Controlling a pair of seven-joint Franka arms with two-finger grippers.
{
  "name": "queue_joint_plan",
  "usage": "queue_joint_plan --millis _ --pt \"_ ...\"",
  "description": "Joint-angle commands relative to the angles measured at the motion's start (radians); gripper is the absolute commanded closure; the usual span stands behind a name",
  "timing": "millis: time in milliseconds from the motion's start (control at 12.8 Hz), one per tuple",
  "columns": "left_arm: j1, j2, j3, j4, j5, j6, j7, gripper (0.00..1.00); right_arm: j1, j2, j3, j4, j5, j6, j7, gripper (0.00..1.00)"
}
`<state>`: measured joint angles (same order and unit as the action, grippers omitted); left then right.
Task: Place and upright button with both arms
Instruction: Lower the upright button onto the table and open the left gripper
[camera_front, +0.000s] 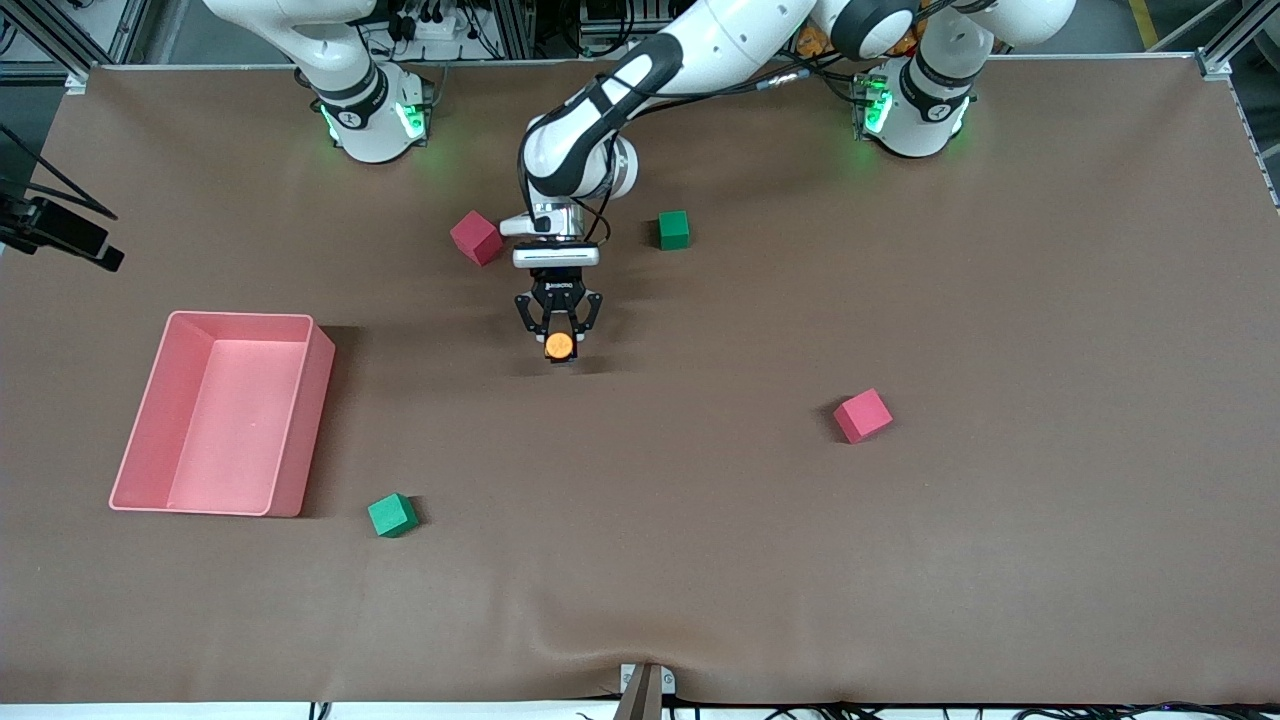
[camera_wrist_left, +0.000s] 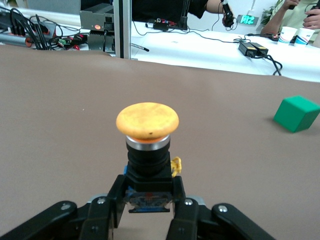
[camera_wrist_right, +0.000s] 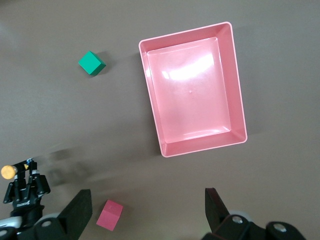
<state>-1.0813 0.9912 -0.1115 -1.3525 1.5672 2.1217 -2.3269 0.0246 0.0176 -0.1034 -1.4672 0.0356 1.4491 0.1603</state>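
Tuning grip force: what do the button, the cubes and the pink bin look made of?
Button: matte orange cap, probably plastic, above a shiny metal-looking ring on a black plastic-looking body. Cubes, such as the green cube: matte with soft edges, likely foam. Bin: glossy, glare on its floor, probably moulded plastic.

Pink bin (camera_front: 150, 410), two red cubes (camera_front: 476, 238) (camera_front: 863, 415), two green cubes (camera_front: 674, 229) (camera_front: 392, 515) — all apart, seemingly.
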Motion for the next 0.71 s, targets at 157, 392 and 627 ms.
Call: queue_joint_plan --millis 157,392,627 --pt "-0.017 0.075 0.012 0.018 0.152 -0.063 -0.086 1.00 0.003 0.012 -0.002 0.024 -0.016 -0.018 -0.011 0.00" --pt "-0.017 0.099 0.012 0.019 0.151 -0.063 -0.088 1.00 0.003 0.012 -0.002 0.024 -0.016 -0.018 -0.011 0.00" --pt "-0.017 0.123 0.010 0.021 0.146 -0.063 -0.088 1.00 0.005 0.012 -0.004 0.024 -0.016 -0.018 -0.011 0.00"
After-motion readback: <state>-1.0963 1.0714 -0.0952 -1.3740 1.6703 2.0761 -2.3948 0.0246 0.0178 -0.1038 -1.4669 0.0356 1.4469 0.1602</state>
